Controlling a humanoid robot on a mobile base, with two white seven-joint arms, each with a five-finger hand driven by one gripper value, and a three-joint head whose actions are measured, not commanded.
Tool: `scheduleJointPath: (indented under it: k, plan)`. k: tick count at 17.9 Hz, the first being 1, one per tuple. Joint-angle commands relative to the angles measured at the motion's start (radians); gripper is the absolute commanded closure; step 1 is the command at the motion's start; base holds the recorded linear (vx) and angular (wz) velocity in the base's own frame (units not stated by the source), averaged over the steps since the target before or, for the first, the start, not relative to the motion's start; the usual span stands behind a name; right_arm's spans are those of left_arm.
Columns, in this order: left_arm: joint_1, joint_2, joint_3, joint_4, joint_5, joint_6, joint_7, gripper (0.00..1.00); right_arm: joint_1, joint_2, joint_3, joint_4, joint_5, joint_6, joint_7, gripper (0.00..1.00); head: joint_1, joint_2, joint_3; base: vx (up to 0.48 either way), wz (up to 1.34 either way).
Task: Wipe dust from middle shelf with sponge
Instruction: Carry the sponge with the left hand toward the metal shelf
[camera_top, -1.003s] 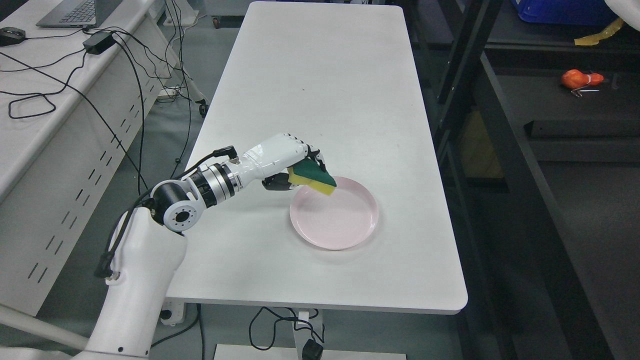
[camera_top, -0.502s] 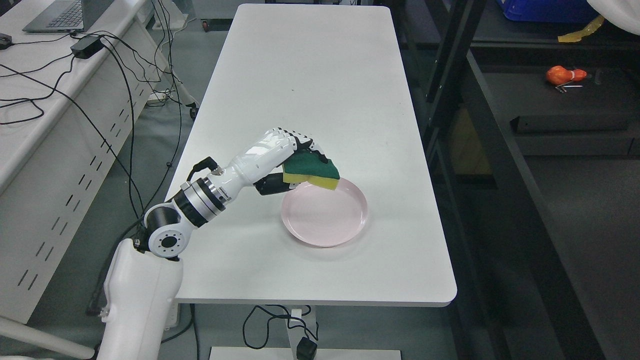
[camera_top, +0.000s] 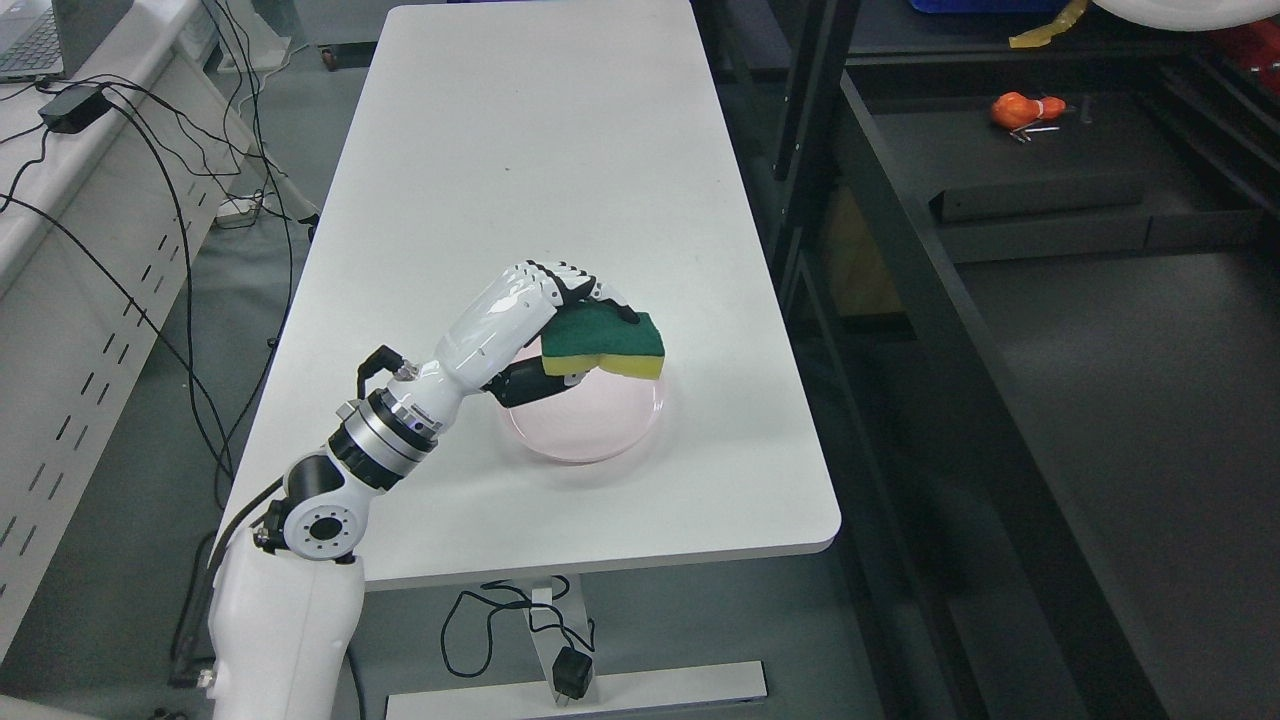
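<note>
Lettering shows nowhere that I can read. My left hand (camera_top: 545, 310) reaches up from the lower left, fingers clamped on the sponge (camera_top: 603, 344), held green side up above the pink plate (camera_top: 600, 425) on the white table (camera_top: 520, 160).

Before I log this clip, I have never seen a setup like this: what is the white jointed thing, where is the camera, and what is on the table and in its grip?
The view comes from a camera on a humanoid robot's head, looking down. The white jointed limb from the lower left is its left arm, ending in the left hand, whose fingers are curled around a green-topped yellow rectangular sponge. The sponge is held above a round pale pink plate lying on the long white table. To the right stands a dark metal shelf unit, with a small orange object on one level. The right arm is not in view.
</note>
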Motion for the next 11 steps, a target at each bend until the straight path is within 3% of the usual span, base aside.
scheduleJointPath:
  k: [1, 7, 11]
  plan:
    - [0.029, -0.007, 0.023, -0.074, 0.014, 0.026, 0.002, 1.0, 0.0, -0.017, 0.0, -0.017, 0.0, -0.001, -0.001, 0.0, 0.0, 0.0, 0.0, -0.105, -0.23]
    - [0.075, -0.007, 0.005, -0.138, 0.158, 0.174, 0.005, 1.0, 0.0, -0.017, 0.0, -0.017, 0.0, -0.001, -0.001, 0.0, 0.0, 0.0, 0.0, -0.159, -0.31]
    - [0.139, -0.007, -0.056, -0.178, 0.185, 0.193, 0.005, 1.0, 0.0, -0.017, 0.0, -0.017, 0.0, -0.001, -0.001, 0.0, 0.0, 0.0, 0.0, -0.193, -0.37]
